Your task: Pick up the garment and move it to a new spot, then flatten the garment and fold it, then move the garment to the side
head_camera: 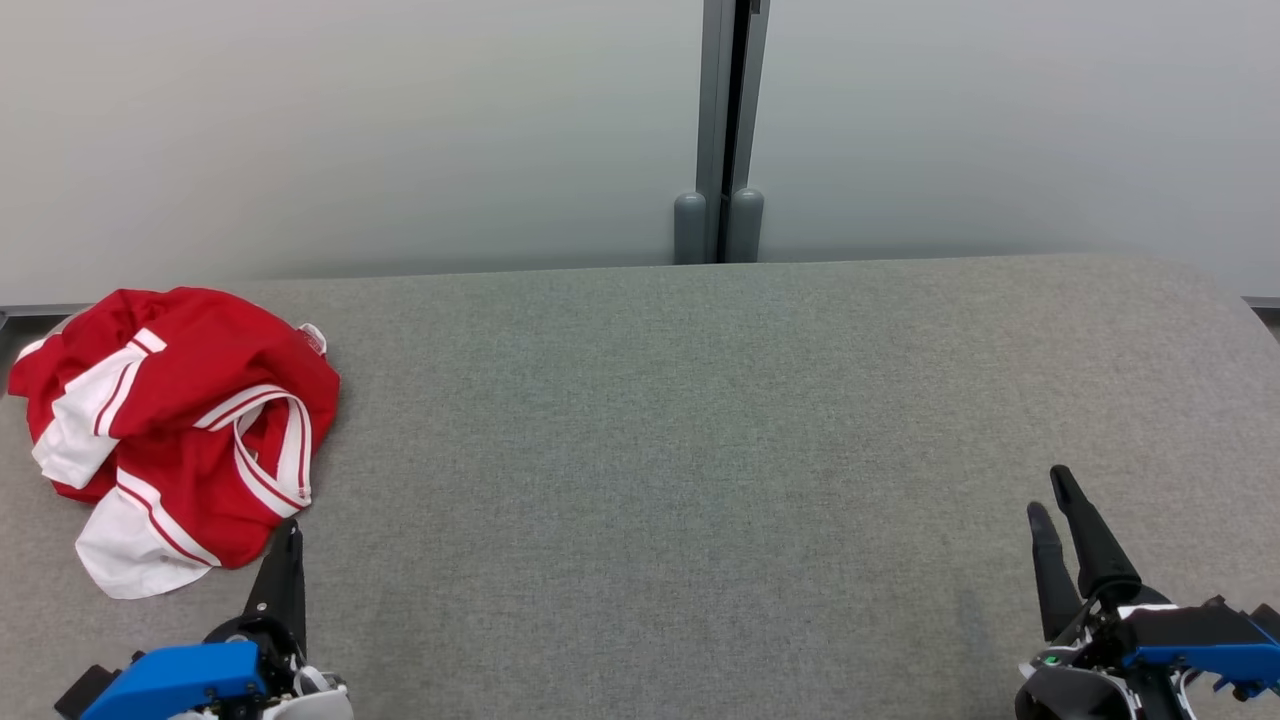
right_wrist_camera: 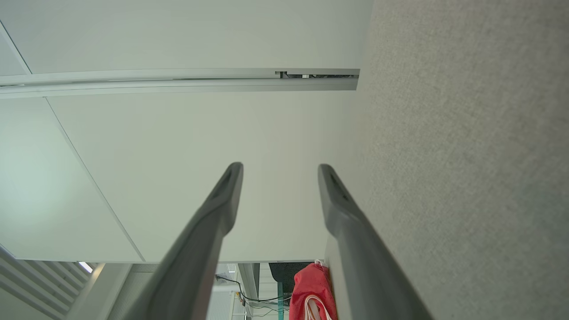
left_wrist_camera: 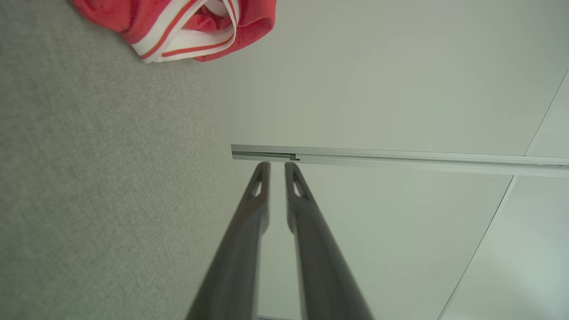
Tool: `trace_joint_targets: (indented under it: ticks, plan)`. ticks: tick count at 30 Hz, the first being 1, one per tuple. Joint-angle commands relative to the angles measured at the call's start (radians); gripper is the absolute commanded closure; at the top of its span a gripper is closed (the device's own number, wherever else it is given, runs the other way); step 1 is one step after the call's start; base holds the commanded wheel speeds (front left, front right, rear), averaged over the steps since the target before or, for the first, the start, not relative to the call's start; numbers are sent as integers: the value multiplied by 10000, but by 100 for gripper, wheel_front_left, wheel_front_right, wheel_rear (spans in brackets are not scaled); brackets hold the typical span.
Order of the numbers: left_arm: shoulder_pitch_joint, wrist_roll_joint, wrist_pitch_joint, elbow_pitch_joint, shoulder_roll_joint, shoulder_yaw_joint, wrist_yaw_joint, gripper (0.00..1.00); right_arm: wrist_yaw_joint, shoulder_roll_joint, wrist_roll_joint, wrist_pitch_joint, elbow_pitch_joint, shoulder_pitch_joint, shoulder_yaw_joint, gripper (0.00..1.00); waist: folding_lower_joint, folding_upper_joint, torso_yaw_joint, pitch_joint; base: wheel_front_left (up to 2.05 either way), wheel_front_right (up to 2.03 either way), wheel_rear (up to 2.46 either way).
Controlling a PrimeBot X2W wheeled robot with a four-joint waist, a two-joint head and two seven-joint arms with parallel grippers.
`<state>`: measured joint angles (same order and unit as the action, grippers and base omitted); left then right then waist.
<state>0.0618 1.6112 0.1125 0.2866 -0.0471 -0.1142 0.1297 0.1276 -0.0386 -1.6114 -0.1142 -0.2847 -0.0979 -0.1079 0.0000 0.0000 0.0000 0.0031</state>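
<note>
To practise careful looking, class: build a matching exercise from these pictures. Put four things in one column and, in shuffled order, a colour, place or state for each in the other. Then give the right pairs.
Column one:
1. shirt
2. left claw
3. right claw
4. table

Column two:
A. open, at the near right
B. grey, cloth-like top
C. shut, tip close to the shirt
D. red and white, crumpled at the left

Pairs: 1-D, 2-C, 3-A, 4-B.

Cloth garment (head_camera: 190, 410) on matt, rough-txtd table (head_camera: 700, 450).
</note>
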Motion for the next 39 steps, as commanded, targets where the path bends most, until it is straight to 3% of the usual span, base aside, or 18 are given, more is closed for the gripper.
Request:
trace_joint_targets:
  ticks: [1, 18, 39]
  plan:
    - [87, -30, -73, -105, -12, 88, 0, 0, 10, -14, 34, 76, 84, -36, 50, 0, 0, 0, 0, 0, 0, 0, 0]
    - [20, -1004, -894, -586, -24, 826, -135, 0, 18, -42, 1156, 901, 320, 178, 278, 0, 0, 0, 1, 5, 0, 0, 0]
    - [38, -5608, -1715, -1405, -35, 1513, -828, 0, 28, -73, 6136, 1725, 1242, 440, 455, 0, 0, 0, 20, 17, 0, 0, 0]
